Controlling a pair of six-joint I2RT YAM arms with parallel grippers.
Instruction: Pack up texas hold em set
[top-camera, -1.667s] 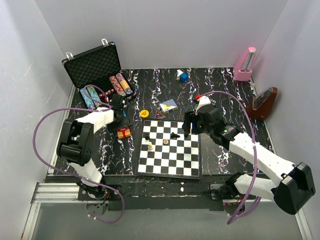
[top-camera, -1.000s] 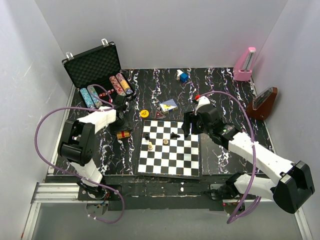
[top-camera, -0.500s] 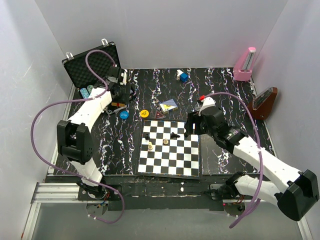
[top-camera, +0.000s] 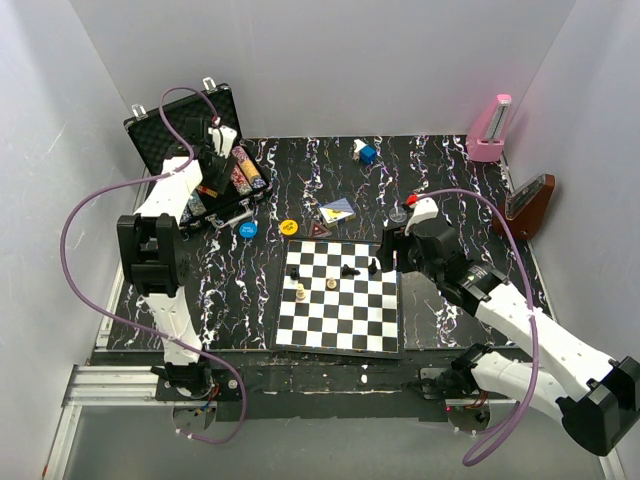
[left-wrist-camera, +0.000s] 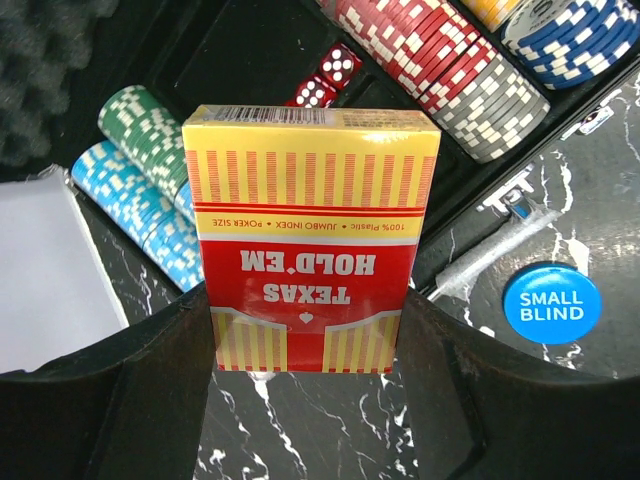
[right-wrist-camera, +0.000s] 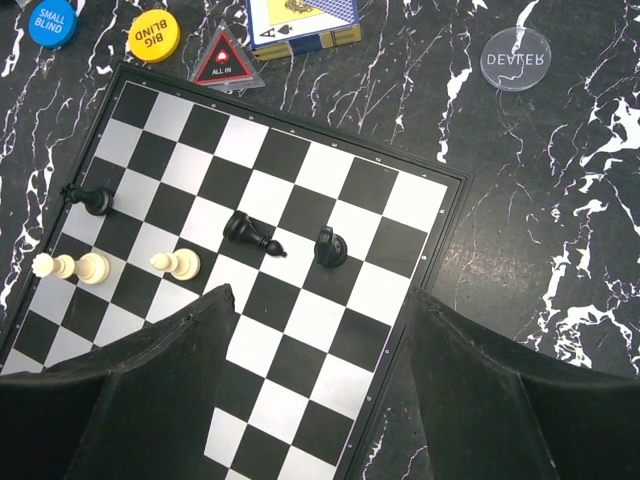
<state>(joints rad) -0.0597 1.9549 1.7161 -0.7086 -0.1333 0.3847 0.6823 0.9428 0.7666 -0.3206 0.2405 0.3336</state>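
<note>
Left wrist: card box (left-wrist-camera: 310, 200) inside hand (left-wrist-camera: 308, 312)

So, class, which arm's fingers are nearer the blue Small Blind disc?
Left. The left fingers, gripping the card box over the open case, have the blue disc just beside them. The right fingers hover over the chessboard, farther off.

Left arm (top-camera: 172, 195) & right arm (top-camera: 512, 308): white shells w/ chunky black joints. Thin purple cable (top-camera: 63, 245) loops off each. Fingers (left-wrist-camera: 110, 400) matte black, broad.
</note>
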